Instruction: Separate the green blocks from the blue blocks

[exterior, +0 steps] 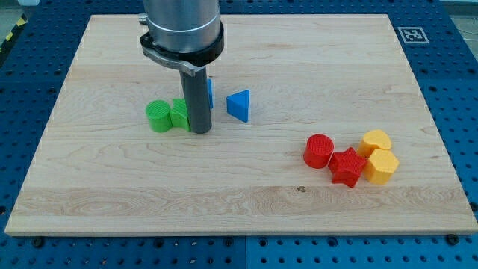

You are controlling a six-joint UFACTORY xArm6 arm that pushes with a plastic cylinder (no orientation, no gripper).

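Two green blocks lie at the board's left middle: a round green block [158, 116] and a second green block [179, 113] touching its right side. My tip [200, 130] stands right against the second green block's right side. A blue block [210, 93] is mostly hidden behind the rod, just above the tip. A blue triangular block [239, 104] lies apart to the right of the rod.
A red cylinder [319, 150], a red star-shaped block [346, 166] and two yellow blocks [376, 142] [382, 166] cluster at the lower right. The wooden board [239, 202] lies on a blue perforated table. A marker tag [410, 33] is at the top right corner.
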